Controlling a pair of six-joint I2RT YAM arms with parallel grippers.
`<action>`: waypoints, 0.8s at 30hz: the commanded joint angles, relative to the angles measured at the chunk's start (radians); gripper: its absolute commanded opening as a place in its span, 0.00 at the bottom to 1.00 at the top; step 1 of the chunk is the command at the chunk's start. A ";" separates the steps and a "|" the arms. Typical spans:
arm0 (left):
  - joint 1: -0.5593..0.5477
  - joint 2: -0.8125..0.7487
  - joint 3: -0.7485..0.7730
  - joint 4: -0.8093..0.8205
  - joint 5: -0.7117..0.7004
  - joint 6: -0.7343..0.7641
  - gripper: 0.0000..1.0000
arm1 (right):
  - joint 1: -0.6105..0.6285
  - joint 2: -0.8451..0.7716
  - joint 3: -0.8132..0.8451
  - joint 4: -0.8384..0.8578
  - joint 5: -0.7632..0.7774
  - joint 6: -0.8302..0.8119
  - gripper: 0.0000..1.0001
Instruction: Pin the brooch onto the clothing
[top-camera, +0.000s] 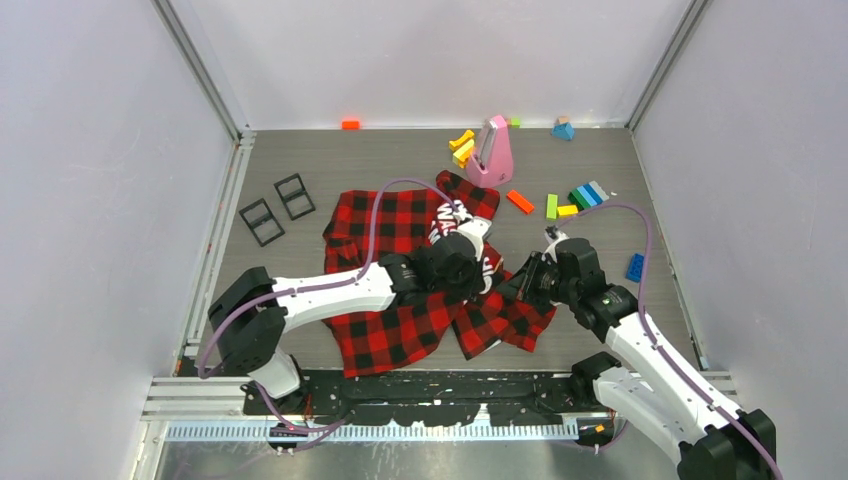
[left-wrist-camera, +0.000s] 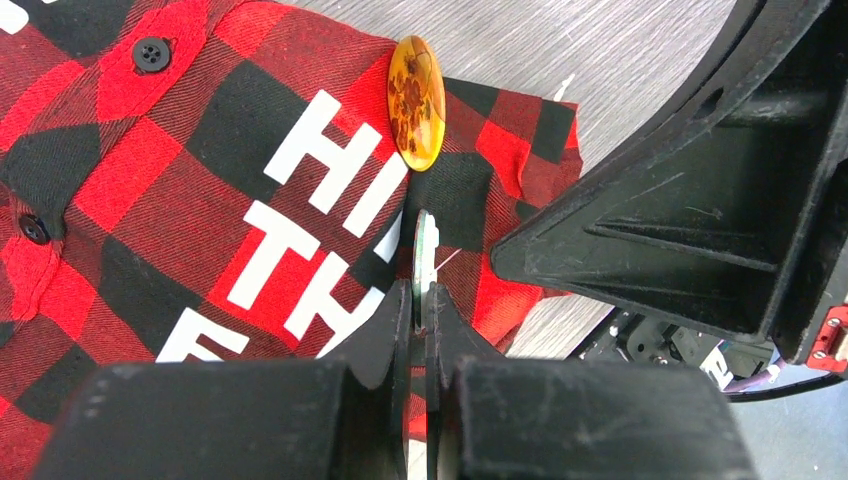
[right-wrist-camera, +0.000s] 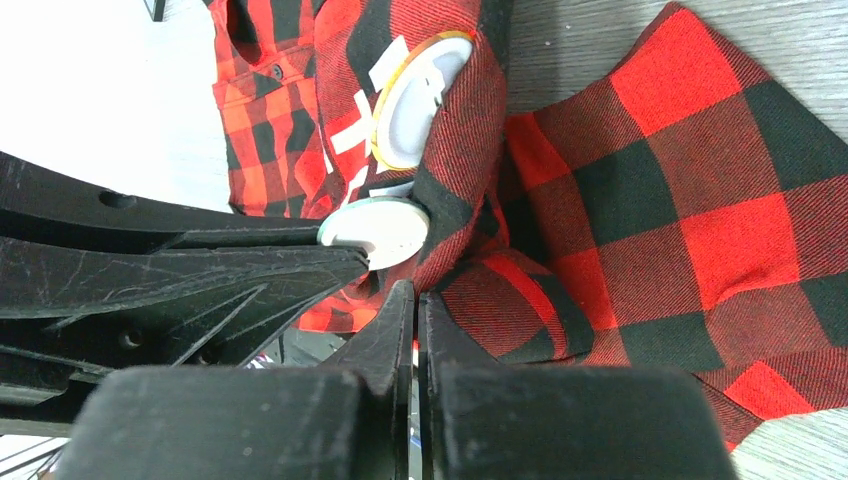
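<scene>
The clothing (top-camera: 400, 220), a red-and-black check shirt with white lettering, lies spread across the middle of the table. An amber oval brooch (left-wrist-camera: 415, 100) stands at a folded edge of the clothing (left-wrist-camera: 150, 170). In the right wrist view its white back (right-wrist-camera: 415, 100) shows against the clothing (right-wrist-camera: 700, 200). My left gripper (left-wrist-camera: 422, 290) is shut on a thin round white disc (left-wrist-camera: 425, 245) just below the brooch. The same disc (right-wrist-camera: 375, 230) shows in the right wrist view. My right gripper (right-wrist-camera: 413, 292) is shut, tips against a shirt fold; I cannot tell if cloth is pinched.
A pink wedge-shaped object (top-camera: 490, 150) stands behind the shirt among yellow, orange, green and blue blocks (top-camera: 575, 200). Two black frames (top-camera: 277, 208) lie at the left. An orange block (top-camera: 350, 124) sits by the back wall. Both grippers (top-camera: 470, 240) (top-camera: 522, 283) hover close together.
</scene>
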 joint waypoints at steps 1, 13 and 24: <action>-0.011 0.012 0.050 -0.010 -0.042 0.024 0.00 | 0.003 -0.022 0.045 0.013 -0.047 -0.029 0.01; -0.025 0.058 0.108 -0.068 -0.042 0.027 0.00 | 0.025 -0.027 0.059 -0.009 -0.062 -0.062 0.01; -0.022 0.049 0.074 0.021 0.047 0.008 0.00 | 0.070 0.071 0.059 0.002 -0.066 -0.096 0.01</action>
